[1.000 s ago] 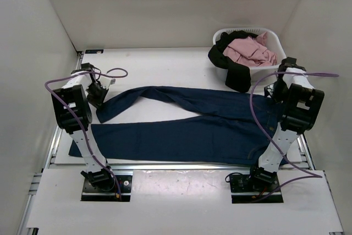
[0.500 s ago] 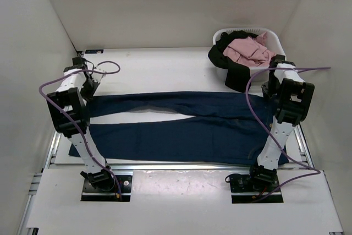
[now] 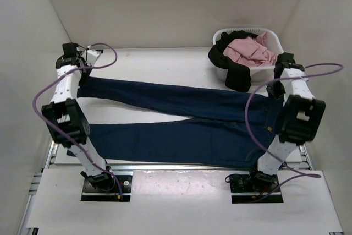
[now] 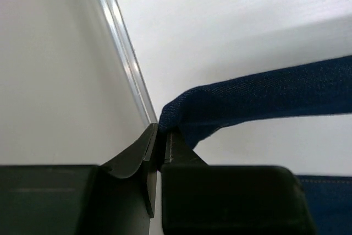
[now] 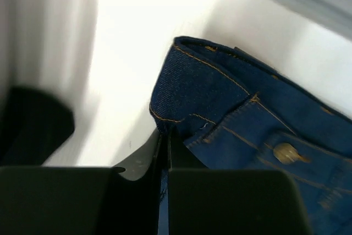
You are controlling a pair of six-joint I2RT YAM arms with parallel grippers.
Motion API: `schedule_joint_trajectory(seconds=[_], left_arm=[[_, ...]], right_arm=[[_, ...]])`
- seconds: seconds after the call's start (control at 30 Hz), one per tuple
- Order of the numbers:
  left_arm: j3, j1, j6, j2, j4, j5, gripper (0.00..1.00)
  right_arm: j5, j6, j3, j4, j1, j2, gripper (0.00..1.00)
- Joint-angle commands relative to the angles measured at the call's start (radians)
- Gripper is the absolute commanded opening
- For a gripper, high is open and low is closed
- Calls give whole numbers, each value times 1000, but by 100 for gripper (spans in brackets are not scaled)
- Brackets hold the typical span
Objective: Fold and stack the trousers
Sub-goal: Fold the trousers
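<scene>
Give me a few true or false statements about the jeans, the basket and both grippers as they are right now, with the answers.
1. The left gripper is shut on a leg end of the navy jeans. True.
2. The right gripper hangs open. False: it is shut on the jeans' waistband.
3. The black trousers hang over the rim of the white basket. True.
4. The basket holds nothing else. False: pink cloth lies in it.
5. The jeans are folded in half. False: both legs stretch out full length.
</scene>
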Motion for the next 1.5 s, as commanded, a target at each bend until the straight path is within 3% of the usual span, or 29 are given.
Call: schedule_joint_trajectory(seconds=[0.0,0.13,0.23,0.27,0.53,0.67,0.73,0.77,0.87,1.0,1.03,1.23,1.47], left_arm=[[-105,10,32,-173,18,-40,14],[-459,10,73,-302,18,-7,27],[-567,19,96,-359,-17,87,40],[-596,19,116,-396,-42,119,49],[-490,30,299,-462,-425,358,49],[-266,68,310,-372,-542,505,49],[-220,82,235,-324,-473,506,49],[-209,92,110,-301,-415,433,49],[-209,92,-44,-196,-237,294,49],[-294,1,-83,-114,-198,187,47],[-375,-15,-83,-114,-174,158,46],[-621,-75,-117,-230,-39,30,46],[-743,-141,-161,-307,7,-17,47]], right_arm=[[56,-84,-103,12,-9,-184,0],[-26,-94,-271,34,23,-327,0],[-24,-85,-359,34,71,-384,0],[-15,-85,-373,23,95,-396,0],[66,-75,-416,5,181,-483,0],[101,-100,-436,5,191,-494,0],[117,-109,-436,-5,191,-494,0],[117,-120,-445,-5,191,-494,0],[128,-120,-454,-5,191,-503,0],[118,-120,-465,5,191,-503,0],[108,-120,-465,5,200,-503,0],[108,-120,-474,-15,209,-503,0],[97,-101,-456,-57,218,-503,0]])
